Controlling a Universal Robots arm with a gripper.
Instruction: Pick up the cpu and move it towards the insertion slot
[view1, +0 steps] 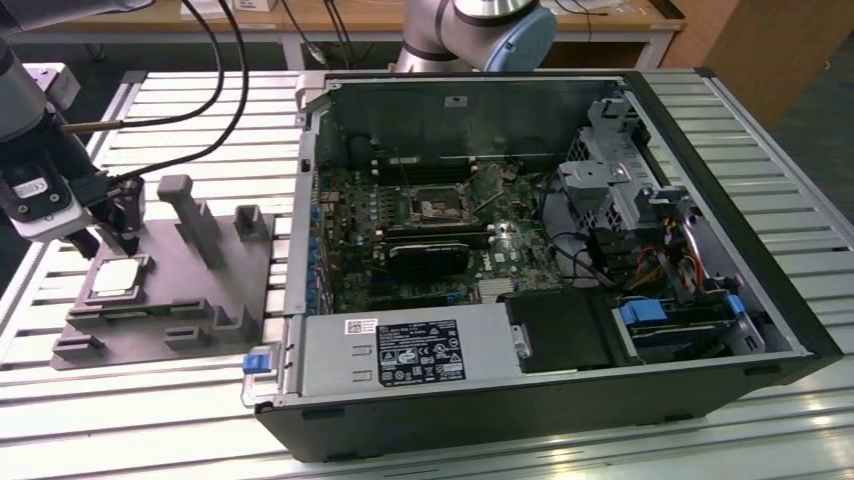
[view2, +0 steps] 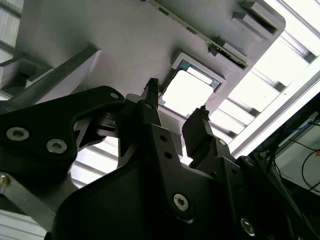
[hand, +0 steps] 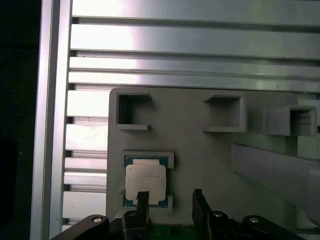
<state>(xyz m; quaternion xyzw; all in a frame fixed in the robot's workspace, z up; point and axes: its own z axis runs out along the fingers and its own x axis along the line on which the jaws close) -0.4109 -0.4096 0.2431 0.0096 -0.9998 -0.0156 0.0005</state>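
The cpu lies flat in a square recess of a grey fixture plate, at the exterior view's left, outside the computer case. Its silver top shines in both wrist views. My gripper hangs just above the cpu's far edge, open, with nothing between its fingers. In the second wrist view the gripper has its two black fingertips in front of the chip. In the first wrist view the gripper sits partly off the chip, toward the bare fixture. The insertion slot sits on the motherboard inside the open case.
The open computer case lies on the slatted aluminium table, with tall walls around the motherboard. Upright grey posts rise from the fixture next to the cpu. Black cables hang over the table behind my gripper.
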